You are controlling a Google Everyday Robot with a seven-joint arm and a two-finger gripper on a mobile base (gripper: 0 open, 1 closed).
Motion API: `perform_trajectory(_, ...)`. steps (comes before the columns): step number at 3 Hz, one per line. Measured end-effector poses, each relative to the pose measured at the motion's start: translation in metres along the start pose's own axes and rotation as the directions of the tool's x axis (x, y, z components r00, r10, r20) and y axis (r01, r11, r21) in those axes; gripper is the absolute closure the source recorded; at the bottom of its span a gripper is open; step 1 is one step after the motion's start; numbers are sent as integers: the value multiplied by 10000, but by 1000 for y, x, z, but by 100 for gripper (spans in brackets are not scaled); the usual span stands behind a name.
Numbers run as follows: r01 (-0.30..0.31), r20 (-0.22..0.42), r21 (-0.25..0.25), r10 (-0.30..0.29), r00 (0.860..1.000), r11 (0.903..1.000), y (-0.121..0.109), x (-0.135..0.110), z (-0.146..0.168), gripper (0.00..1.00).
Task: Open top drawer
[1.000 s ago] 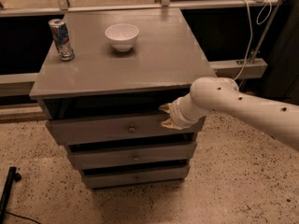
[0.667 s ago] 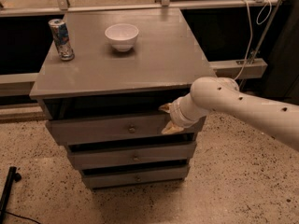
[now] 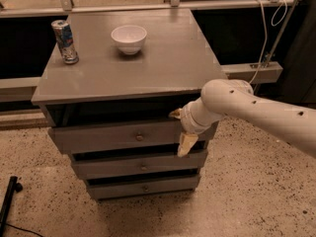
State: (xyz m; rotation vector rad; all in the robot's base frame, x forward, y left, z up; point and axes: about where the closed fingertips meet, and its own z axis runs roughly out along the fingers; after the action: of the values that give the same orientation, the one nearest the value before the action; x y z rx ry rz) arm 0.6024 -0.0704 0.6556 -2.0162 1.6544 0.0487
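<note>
Arm [image 3: 261, 113] enters from 3 o'clock, white, extended toward 9 o'clock. Wrist [image 3: 197, 117] angled slightly down. Gripper [image 3: 180, 130] sits at the arm's 9 o'clock end, with tan fingers [image 3: 185, 144] spread apart, one toward 12 o'clock, one toward 6 o'clock.

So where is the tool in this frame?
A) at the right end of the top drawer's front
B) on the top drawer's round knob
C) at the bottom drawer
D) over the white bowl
A: the tool is at the right end of the wide grey wooden top drawer, against its front and well right of its small round metal knob.
</note>
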Motion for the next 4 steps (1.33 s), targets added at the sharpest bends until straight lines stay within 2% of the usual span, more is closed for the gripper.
perform_trajectory(1, 3, -720, 160, 9, 9974, 9999, -1, 15, 11, 0)
perform_trajectory(2, 150, -1312, 444, -91, 9913, 9989, -1, 27, 20, 0)
perform_trajectory(3, 411, -1812, 524, -309, 9830, 9978, -3, 28, 23, 0)
perform_trajectory(4, 468, -1750, 464, -380, 9838, 9978, -3, 21, 13, 19)
